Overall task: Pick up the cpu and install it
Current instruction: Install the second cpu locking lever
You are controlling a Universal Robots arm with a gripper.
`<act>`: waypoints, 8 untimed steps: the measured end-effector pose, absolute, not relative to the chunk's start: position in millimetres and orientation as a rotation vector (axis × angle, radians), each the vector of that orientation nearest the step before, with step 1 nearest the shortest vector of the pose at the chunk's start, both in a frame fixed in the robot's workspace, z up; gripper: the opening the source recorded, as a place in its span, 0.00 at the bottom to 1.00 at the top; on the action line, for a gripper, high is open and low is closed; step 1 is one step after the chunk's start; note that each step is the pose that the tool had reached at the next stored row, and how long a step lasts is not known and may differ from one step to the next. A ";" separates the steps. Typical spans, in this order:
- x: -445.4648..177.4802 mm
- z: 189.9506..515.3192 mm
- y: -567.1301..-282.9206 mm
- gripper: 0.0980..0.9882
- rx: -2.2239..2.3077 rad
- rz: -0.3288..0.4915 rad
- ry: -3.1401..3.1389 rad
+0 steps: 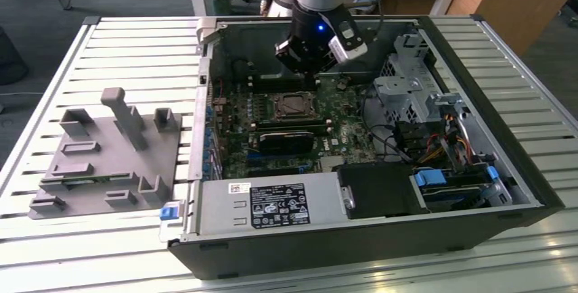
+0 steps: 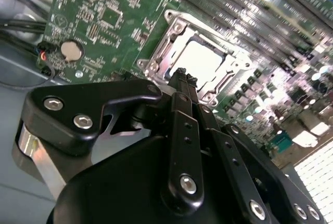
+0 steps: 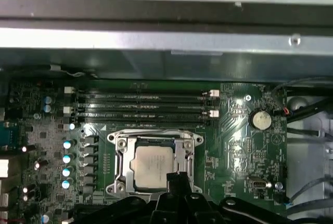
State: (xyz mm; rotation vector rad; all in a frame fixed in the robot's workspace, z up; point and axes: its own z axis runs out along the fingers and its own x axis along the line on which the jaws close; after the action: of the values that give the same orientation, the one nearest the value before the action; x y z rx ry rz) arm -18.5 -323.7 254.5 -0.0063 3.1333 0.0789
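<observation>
Slatted and pale, the surface (image 1: 118, 42) carries an open computer case (image 1: 505, 137) lying on its side, with a grey fixture plate (image 1: 91, 164) of upright posts beside it on the exterior view's left. Inside the case, the green motherboard (image 3: 239, 146) faces up. On it the cpu (image 3: 152, 168) lies flat in its metal socket frame (image 3: 118, 143), silvery top upward. It is close to square, so no long axis stands out; its edges run parallel to the frame and to the dark memory slots (image 3: 140, 107) beside it. Over the board hangs the claw (image 2: 182, 74), its black fingers (image 2: 183, 125) pressed narrowly together and holding nothing, the tips just above the chip's edge in both wrist views.
</observation>
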 end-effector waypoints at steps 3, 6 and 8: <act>-18.5 254.5 -328.6 0.01 -0.006 0.079 3.133; -18.5 254.4 -331.6 0.01 -0.006 0.079 3.133; -18.5 254.4 -333.5 0.01 -0.006 0.079 3.133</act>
State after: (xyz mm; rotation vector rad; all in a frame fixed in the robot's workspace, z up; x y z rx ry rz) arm -18.5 -333.5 254.4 -0.0063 3.1332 0.0790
